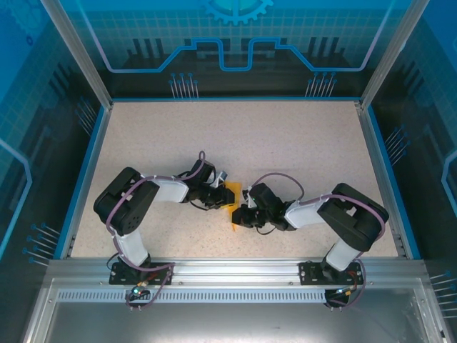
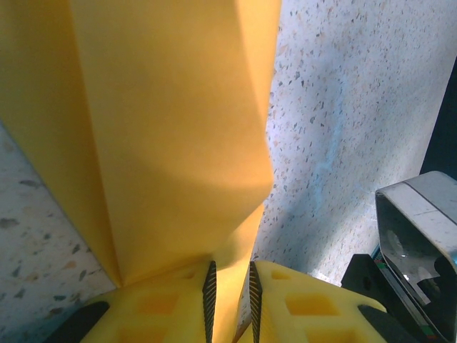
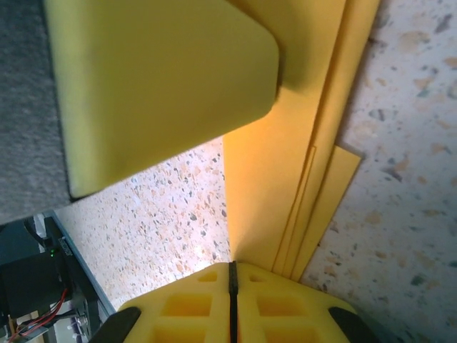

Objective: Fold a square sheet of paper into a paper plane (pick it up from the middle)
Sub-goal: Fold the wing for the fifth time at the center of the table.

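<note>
A fold seems under way: at frame centre the thin orange-yellow creased paper sheet is pinched by the left gripper, while the right gripper, fingers pressed together, meets its layered edge, so next probably comes pressing the crease flat.

Right end effector clamped on layered orange paper; another yellow pad over paper's top; speckled table.

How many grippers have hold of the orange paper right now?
2. The left gripper pinches the orange paper from the left, and the right gripper is shut on its edge from the right. They meet near the middle of the table.
</note>
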